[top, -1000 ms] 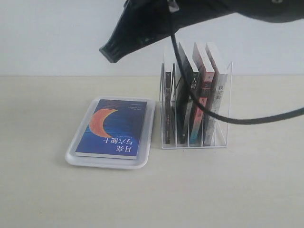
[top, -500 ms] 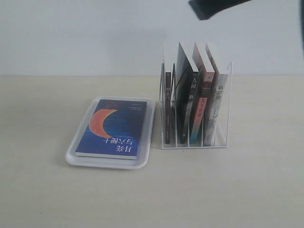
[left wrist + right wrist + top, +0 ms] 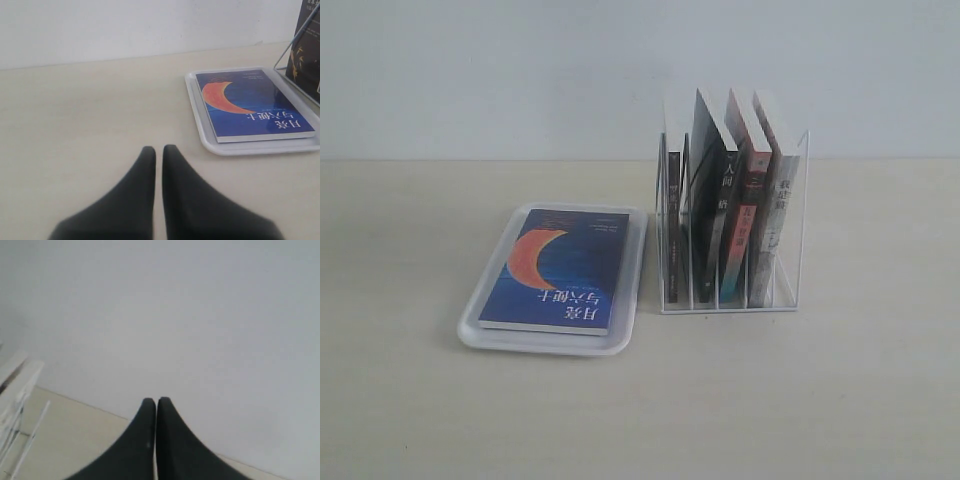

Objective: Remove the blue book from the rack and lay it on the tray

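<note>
The blue book [image 3: 556, 268] with its orange-red crescent lies flat, cover up, on the white tray [image 3: 488, 333] left of the rack [image 3: 732, 228]. The left wrist view also shows the blue book [image 3: 248, 104] on the tray [image 3: 196, 111]. My left gripper [image 3: 158, 152] is shut with nothing in it, low over bare tabletop and well apart from the tray. Raised toward the pale wall, my right gripper [image 3: 156, 403] is shut and empty, with a corner of the rack [image 3: 17, 400] at the picture's edge. Neither gripper appears in the exterior view.
Black-spined, red-spined and pale grey-spined books [image 3: 745, 215] stand leaning in the rack's slots. A pale wall rises behind the beige table [image 3: 840, 400]. A dark book [image 3: 306, 47] in the rack borders the tray in the left wrist view.
The dark right arm that hung over the rack and tray has risen and left the exterior view. The blue book, tray and rack have not moved.
</note>
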